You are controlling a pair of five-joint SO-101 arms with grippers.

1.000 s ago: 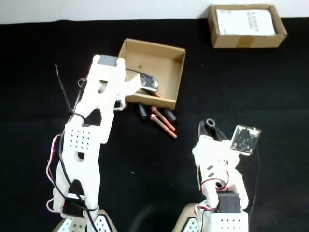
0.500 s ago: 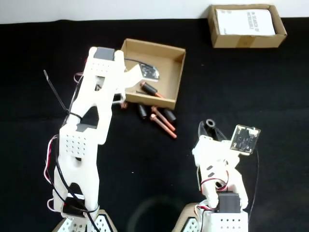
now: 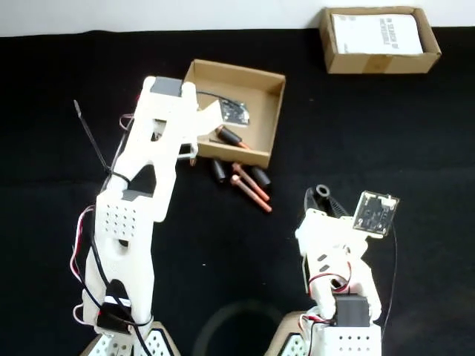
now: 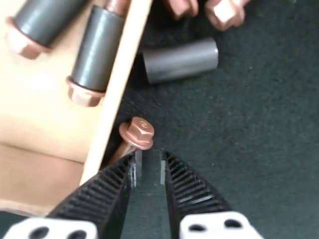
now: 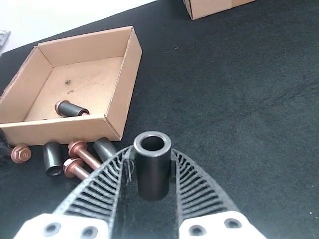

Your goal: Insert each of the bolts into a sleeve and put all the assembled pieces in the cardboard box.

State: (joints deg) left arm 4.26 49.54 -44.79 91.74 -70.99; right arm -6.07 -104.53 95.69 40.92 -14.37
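While the right gripper pinches a dark sleeve upright, bore open to the top, well back from the cardboard box, the left gripper hovers low over the black table at the box's outer wall, jaws parted by a narrow slit and holding nothing. Just beyond its tips lies a loose copper bolt, flanged hex head facing the wrist camera, shank tucked against the foot of the cardboard. Two assembled pieces rest inside the box; outside, near the same wall, lie two more bolts and two bare sleeves. A second box holding a printed sheet stands well apart at the table's far corner.

The step in hand appears to be picking up that bolt for the held sleeve. To do it well, the jaws likely need to spread wider than the head before advancing, then close on the shank or the flats, not the flange rim, which could slip free. With the wall so close to the bolt, one finger risks catching the cardboard and shoving the box; coming in from the table side, or nudging the bolt clear first, looks safer. A grip near the head would leave the shank free for the bore.
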